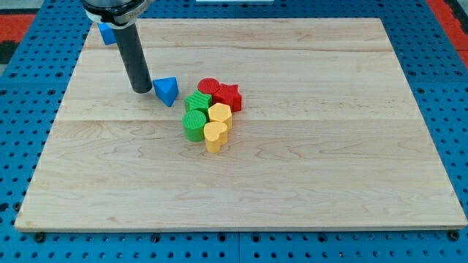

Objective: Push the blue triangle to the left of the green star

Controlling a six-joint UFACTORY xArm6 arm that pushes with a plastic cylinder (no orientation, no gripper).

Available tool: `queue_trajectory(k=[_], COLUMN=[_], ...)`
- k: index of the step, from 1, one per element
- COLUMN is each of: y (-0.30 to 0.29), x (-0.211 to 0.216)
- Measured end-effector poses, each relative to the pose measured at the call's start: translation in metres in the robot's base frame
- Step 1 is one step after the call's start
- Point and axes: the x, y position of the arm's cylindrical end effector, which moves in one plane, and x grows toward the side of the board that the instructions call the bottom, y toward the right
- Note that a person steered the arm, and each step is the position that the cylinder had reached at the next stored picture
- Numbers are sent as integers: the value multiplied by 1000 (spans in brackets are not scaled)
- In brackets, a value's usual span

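The blue triangle (167,90) lies on the wooden board, just up and left of the green star (197,102). My tip (141,89) stands on the board right at the blue triangle's left side, touching it or nearly so. The green star sits in a tight cluster, with the blue triangle a small gap away from it.
The cluster holds a green cylinder (194,125), a yellow hexagon (220,115), a yellow heart (214,136), a red star (229,96) and a red cylinder (209,86). Another blue block (107,32) sits at the board's top left corner, partly hidden by the rod.
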Motion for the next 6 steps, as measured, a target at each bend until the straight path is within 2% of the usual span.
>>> queue_trajectory(k=[1,2,6], y=[11,11,24], x=[5,-13,-4])
